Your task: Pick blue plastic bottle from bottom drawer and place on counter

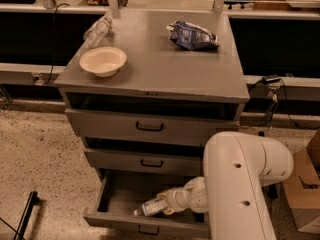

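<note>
The blue plastic bottle [151,207] is held in my gripper, being lifted in the open bottom drawer [120,196], white cap pointing front-left. My gripper [168,203] reaches into the drawer from the right and sits at the bottle's base end, gripping it. The big white arm [240,184] hides the drawer's right part. The grey counter [160,64] is the cabinet's top, above three drawers.
On the counter are a cream bowl [103,60] at front left, a plain clear bottle [98,30] at back left and a dark blue snack bag [192,35] at back right. A cardboard box [305,194] stands on the floor at right.
</note>
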`<action>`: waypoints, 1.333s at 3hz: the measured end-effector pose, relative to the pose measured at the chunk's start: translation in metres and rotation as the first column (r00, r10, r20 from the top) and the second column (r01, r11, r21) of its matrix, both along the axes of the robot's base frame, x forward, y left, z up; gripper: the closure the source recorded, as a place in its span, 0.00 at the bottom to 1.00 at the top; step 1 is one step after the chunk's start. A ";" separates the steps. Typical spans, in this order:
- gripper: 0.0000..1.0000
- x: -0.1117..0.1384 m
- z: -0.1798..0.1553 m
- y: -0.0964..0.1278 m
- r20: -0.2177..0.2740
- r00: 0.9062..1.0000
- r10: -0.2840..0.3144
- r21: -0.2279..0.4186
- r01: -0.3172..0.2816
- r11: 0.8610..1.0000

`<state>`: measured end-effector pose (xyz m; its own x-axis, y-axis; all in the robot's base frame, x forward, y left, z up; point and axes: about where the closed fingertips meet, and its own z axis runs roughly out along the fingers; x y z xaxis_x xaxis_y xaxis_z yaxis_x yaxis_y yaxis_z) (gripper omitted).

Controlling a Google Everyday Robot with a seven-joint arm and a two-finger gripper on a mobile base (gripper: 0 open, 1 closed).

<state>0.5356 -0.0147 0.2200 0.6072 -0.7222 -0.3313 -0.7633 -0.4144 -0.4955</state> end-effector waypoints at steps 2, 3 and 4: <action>1.00 0.000 0.079 0.000 0.051 0.999 0.011 0.265 -0.024 0.964; 1.00 -0.003 0.115 0.000 0.090 0.996 0.008 0.379 -0.042 0.924; 1.00 -0.017 0.160 0.001 0.172 0.985 0.018 0.496 -0.102 0.862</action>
<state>0.5188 -0.0135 0.3796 0.7178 -0.4444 -0.5359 -0.6407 -0.1205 -0.7583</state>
